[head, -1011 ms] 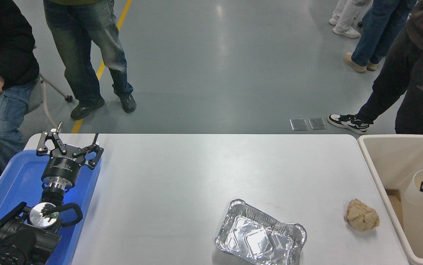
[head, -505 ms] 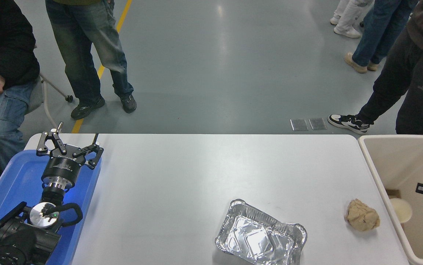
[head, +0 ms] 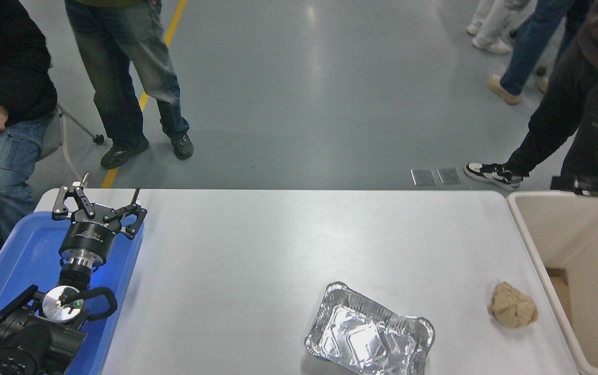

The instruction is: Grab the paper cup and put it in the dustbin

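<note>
The beige dustbin (head: 521, 219) stands against the table's right end, and only its left part is in view. No paper cup shows anywhere; the visible part of the bin's inside holds only a brown patch at the bottom. My right gripper (head: 564, 183) reaches in from the right edge, above the bin's far rim, with nothing seen in it. My left gripper (head: 98, 202) is parked open over the blue tray (head: 23, 250) at the lower left.
A silver foil tray (head: 369, 336) lies near the table's front edge. A crumpled tan paper ball (head: 513, 305) sits close to the bin's left wall. Several people stand or sit on the floor beyond the table.
The paper cup left my right gripper, dropped lower inside the dustbin, and is now out of sight. My right gripper rose and moved toward the bin's far rim.
</note>
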